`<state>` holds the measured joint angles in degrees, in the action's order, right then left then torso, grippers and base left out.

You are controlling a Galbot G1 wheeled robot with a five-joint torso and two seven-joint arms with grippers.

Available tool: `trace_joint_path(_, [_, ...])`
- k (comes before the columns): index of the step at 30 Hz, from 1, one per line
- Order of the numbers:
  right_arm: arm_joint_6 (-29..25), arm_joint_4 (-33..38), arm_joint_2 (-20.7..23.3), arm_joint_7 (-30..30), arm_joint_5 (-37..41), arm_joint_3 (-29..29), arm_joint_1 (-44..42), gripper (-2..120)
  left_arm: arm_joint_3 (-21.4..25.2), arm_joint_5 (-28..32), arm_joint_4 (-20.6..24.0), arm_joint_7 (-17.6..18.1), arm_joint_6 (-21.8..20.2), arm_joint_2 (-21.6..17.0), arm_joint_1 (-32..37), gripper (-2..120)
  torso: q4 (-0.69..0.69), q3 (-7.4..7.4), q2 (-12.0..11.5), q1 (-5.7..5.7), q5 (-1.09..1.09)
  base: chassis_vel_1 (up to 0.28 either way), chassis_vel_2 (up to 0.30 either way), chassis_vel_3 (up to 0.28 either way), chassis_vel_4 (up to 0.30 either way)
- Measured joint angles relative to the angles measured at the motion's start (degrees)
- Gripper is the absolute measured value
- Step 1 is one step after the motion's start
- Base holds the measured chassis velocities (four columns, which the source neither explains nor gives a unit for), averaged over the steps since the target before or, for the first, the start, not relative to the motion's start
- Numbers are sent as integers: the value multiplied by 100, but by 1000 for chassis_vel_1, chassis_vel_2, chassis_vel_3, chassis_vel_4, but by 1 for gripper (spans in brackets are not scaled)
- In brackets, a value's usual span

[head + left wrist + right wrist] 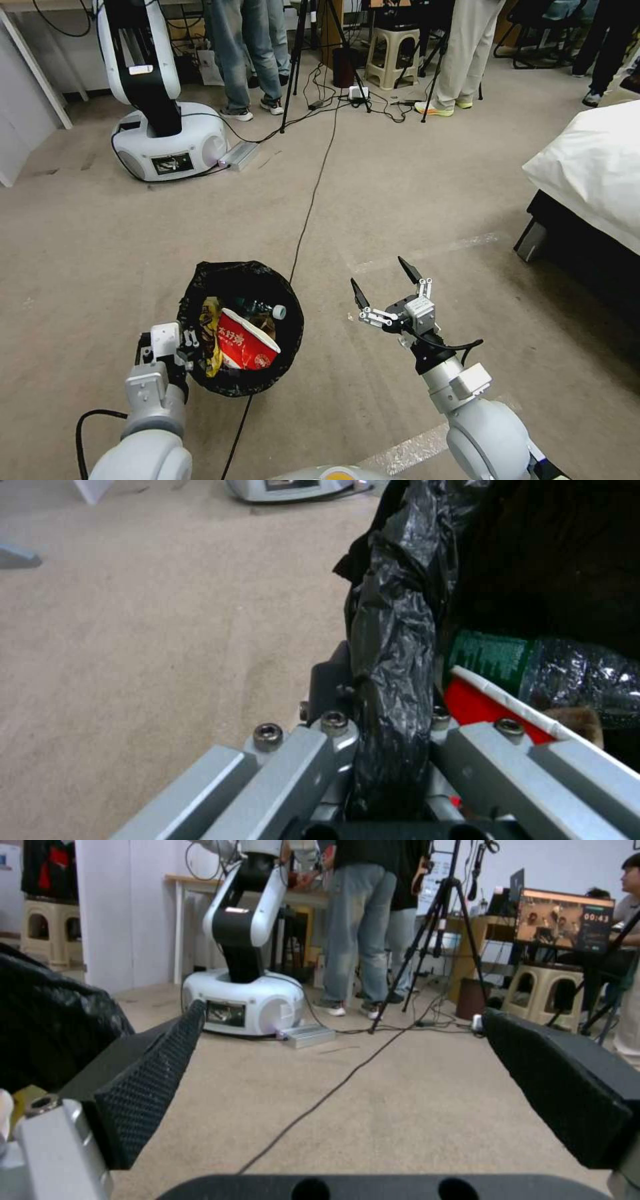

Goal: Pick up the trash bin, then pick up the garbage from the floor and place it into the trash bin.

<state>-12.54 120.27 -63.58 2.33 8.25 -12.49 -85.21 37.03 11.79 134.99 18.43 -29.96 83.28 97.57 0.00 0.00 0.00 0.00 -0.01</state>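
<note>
the small round bin lined with a crinkly black plastic bag (241, 327) is held at its near rim by the left gripper (188, 345), whose jaws are pinched tight on the bag edge (390, 690). the bin's open mouth is pointed up. inside it a red-and-white paper packet (245, 341), a yellow wrapper (211, 333) and a green-labelled clear bottle (533, 672) can be seen. the right gripper (382, 283) is held wide open and empty, just to the right of the bin. no litter can be seen on the carpet floor (427, 200) near it.

"00:43" on the monitor (564, 920)
</note>
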Motion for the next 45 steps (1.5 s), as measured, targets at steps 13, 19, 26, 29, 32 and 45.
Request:
trace_joint_path(13, [-20,-16,-32,-20,-23,-19,-44,100,707,628,-147,177,-427,-46,-339,1,0,0,0,0,0,0,0,0,0])
trace_joint_path(19, [-30,-22,-37,-27,-33,-14,-58,100,779,740,-344,230,-548,-41,-400,1,0,0,0,0,0,0,0,0,0])
trace_joint_path(26, [-37,-18,-24,-36,-34,-17,-71,100,836,758,-621,248,-555,-35,-424,1,0,0,0,0,0,0,0,0,0])
trace_joint_path(29, [-38,-15,-22,-41,-39,-16,-78,100,839,788,-760,249,-557,-22,-424,1,0,0,0,0,1,0,0,0,0])
trace_joint_path(32, [-44,-13,-28,-45,-47,-13,-87,100,842,817,-874,249,-566,-17,-432,1,0,0,0,0,1,0,0,0,0])
trace_joint_path(45, [-77,-7,-40,-68,-82,-16,-147,100,874,962,-1152,271,-623,-2,-437,1,-1,0,0,0,1,0,0,0,0])
